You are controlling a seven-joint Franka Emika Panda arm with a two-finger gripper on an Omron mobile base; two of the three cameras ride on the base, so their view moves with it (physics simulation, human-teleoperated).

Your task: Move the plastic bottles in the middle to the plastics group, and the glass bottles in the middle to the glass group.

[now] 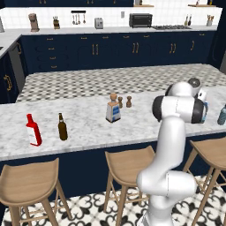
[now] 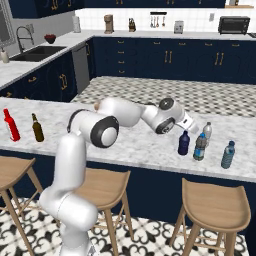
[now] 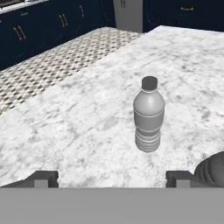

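Left base view: red bottle (image 1: 32, 130) and brown beer bottle (image 1: 62, 127) upright at bench (image 1: 88, 128) left; cork-stoppered square bottle (image 1: 113, 108) mid-bench.

Right base view: pincer (image 2: 192, 131) behind dark blue bottle (image 2: 184, 143); blue-label bottle (image 2: 200, 147), grey-cap bottle (image 2: 207, 131), teal bottle (image 2: 228, 155) beside.

Hand view: fingertips (image 3: 43, 178) spread wide, holding nothing.

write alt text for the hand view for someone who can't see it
A small clear bottle with a grey cap stands upright on the white marble counter, just ahead of the open gripper. Dark blue cabinets and checkered floor lie beyond.
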